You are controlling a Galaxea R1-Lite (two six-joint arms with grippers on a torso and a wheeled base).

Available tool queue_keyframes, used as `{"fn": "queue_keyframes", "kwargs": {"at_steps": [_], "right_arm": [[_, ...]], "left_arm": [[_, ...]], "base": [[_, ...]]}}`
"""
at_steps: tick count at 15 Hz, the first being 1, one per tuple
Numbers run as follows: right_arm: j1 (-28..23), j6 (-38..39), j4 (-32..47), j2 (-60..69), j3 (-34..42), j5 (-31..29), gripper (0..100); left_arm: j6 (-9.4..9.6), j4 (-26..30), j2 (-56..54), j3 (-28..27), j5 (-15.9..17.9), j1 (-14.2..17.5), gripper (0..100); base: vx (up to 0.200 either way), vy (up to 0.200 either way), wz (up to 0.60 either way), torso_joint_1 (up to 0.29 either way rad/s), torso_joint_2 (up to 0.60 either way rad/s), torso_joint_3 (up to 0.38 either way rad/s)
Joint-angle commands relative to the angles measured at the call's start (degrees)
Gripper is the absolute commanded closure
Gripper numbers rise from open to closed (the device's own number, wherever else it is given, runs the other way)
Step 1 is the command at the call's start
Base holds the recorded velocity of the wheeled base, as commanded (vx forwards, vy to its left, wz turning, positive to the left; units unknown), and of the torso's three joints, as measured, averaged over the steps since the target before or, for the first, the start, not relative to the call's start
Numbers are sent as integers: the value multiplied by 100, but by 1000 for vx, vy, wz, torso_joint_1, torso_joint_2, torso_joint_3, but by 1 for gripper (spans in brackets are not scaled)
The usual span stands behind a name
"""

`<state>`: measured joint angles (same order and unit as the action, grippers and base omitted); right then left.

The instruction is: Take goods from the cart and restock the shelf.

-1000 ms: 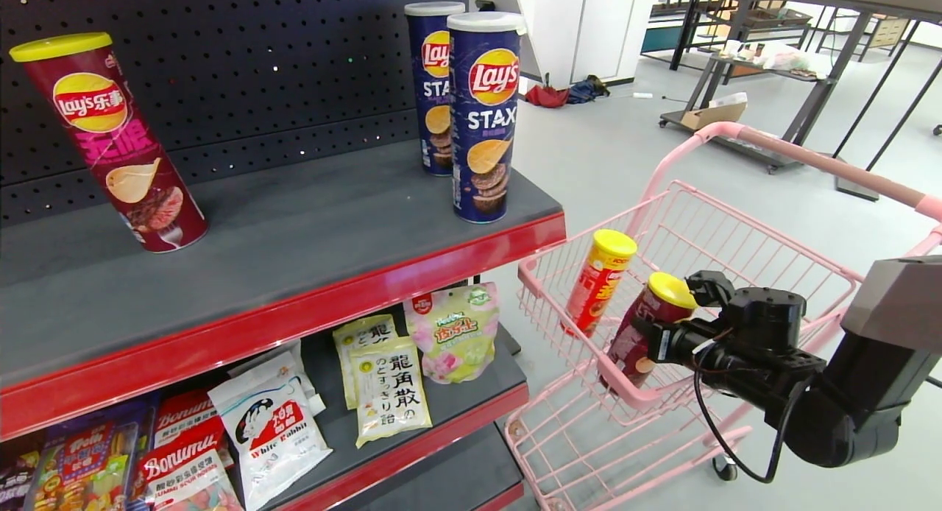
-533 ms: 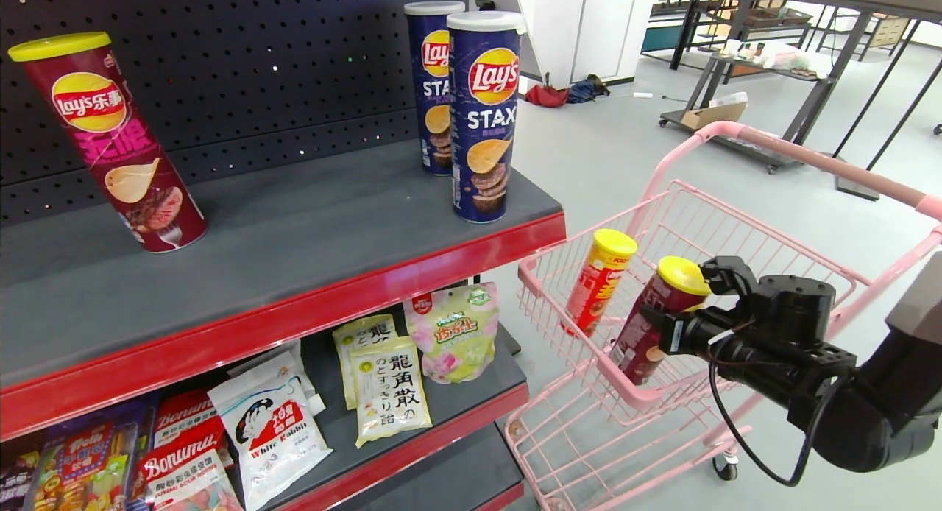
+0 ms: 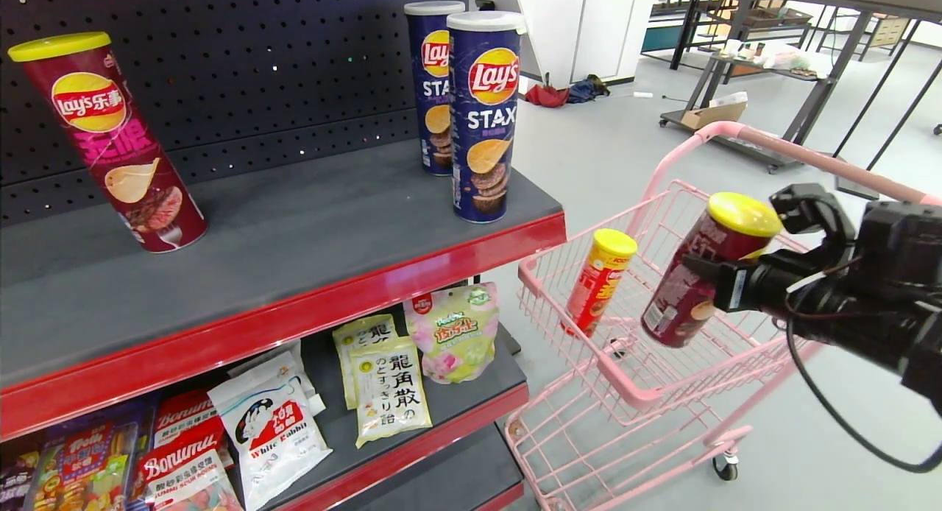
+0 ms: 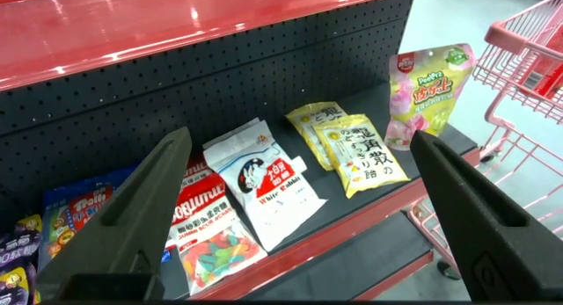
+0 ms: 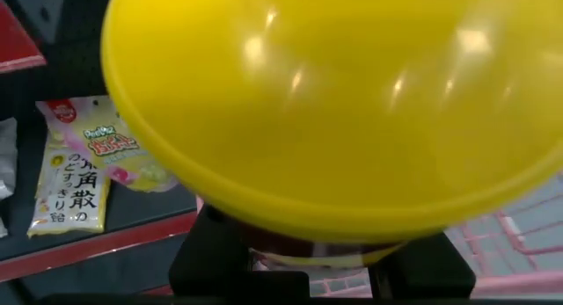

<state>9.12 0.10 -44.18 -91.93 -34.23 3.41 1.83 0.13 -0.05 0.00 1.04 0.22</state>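
Left claw hangs spread wide and empty, snack bags beyond its tips. Right claw clamps the maroon chip can just under its yellow lid, tilted above the cart, with the shelf to its left. The can is probably light, stiff and slick-sided; a mid-body hold would swing less.

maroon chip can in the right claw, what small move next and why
Probably carry it left toward the top shelf: the right claw holds the maroon chip can above the cart, and open space lies beside the matching can.
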Motion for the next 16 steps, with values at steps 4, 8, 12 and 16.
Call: {"fn": "queue_keyframes", "kwargs": {"at_steps": [4,8,12,16], "right_arm": [[29,-757,4242,4201,-699,-1326,100],[-358,-590,6290,6389,-119,-1378,100],[-358,-722,6457,7075,356,-1440,100],[-358,-862,6457,7321,558,-1458,100]], "left_arm": [[-7,4,5,0,2,4,0],[-16,4,5,0,2,4,0],[-16,4,5,0,2,4,0],[-25,4,5,0,2,4,0]], "base": [[0,0,0,0,0,0],[0,0,0,0,0,0],[0,0,0,0,0,0],[0,0,0,0,0,0]]}}
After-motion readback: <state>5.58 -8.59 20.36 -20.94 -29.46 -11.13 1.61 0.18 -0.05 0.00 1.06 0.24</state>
